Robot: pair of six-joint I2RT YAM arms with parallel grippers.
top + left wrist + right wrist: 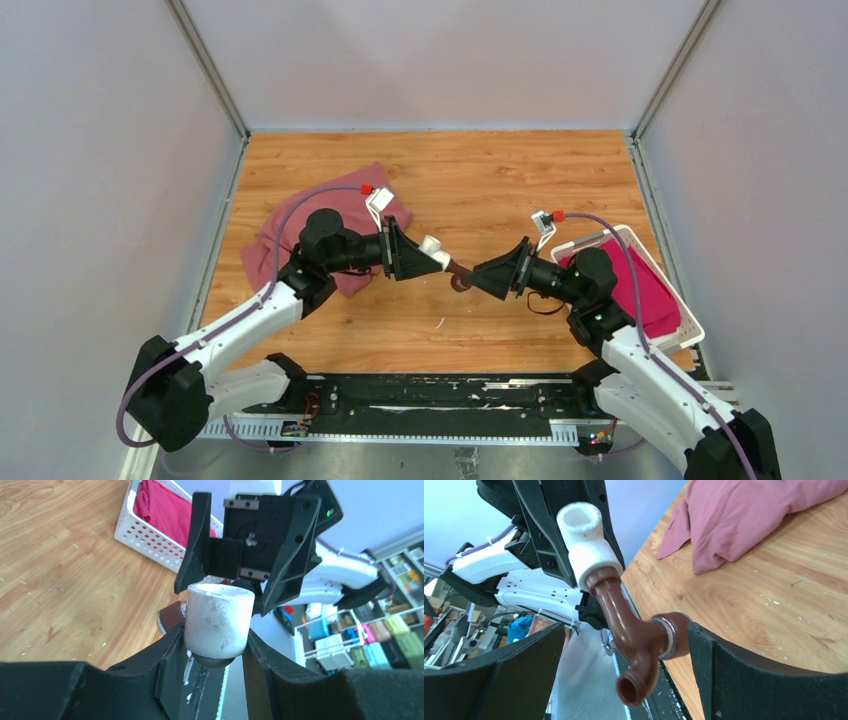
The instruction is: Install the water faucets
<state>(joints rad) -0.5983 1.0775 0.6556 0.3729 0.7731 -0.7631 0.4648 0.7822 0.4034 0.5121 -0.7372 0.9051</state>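
Note:
My left gripper (436, 257) is shut on the white pipe fitting (432, 244), held above the table's middle; in the left wrist view the fitting (218, 617) sits clamped between both fingers. The reddish-brown tap (460, 276) has one end in the fitting and hangs from it, seen clearly in the right wrist view (634, 630), with its silvery ring and open threaded spout. My right gripper (478, 277) is open around the tap (624, 650). Its right finger (724, 665) is at the tap's round cap; its left finger is well apart from the tap.
A pink-red cloth (330, 235) lies on the wooden table behind the left arm. A white perforated basket (600, 238) with a red cloth (640, 280) in it stands at the right, under the right arm. Grey walls close in the table.

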